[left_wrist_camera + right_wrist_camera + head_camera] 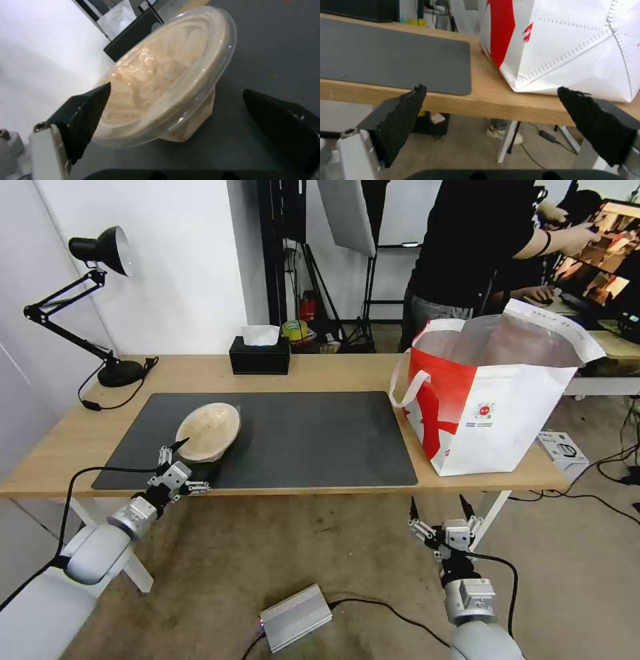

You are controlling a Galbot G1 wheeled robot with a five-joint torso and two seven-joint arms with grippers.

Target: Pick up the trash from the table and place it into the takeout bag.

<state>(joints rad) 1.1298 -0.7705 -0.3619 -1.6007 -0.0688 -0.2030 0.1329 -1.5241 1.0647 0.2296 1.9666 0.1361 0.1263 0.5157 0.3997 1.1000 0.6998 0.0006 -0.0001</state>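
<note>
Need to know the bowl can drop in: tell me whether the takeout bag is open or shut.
Open. The takeout bag stands upright on the table, its top flaps spread wide and the silver foil lining showing inside.

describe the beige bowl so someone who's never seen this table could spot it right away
Start at the long light-wood table and its dark grey mat. Near the mat's left end, in front of the black tissue box, sits the shallow beige bowl, tilted, with the open left pincer at its near rim. It alone lies on the mat, round and pale under a clear lid.
</note>
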